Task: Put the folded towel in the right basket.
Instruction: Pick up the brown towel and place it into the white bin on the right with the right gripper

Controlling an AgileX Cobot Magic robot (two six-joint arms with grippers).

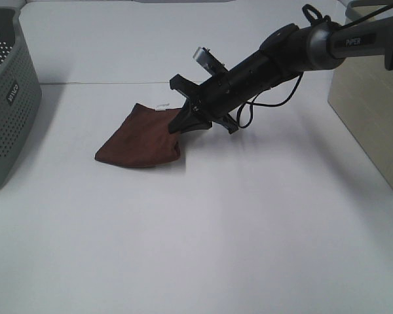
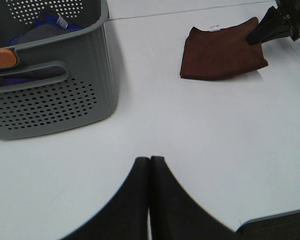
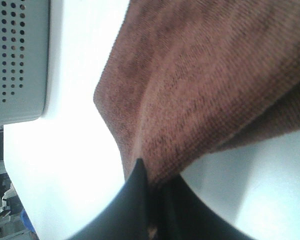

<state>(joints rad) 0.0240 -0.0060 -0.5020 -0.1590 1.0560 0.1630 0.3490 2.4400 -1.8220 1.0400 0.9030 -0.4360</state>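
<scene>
Grey basket (image 1: pixel 6 98): sitting at the left edge of the frame; you are not aiming for this one.
Left claw (image 2: pixel 150 165): idling over the table (image 1: pixel 196 248), fingers pressed together on nothing.
Towel (image 1: pixel 139 139): lying left of centre on the table, its right edge tilting up.
Right claw (image 1: pixel 185 122): pinching that edge; you are wanting a deep bite through every layer before lifting.
Right basket (image 1: pixel 373 111): waiting at the right edge; be raising the towel above its rim before crossing.
</scene>
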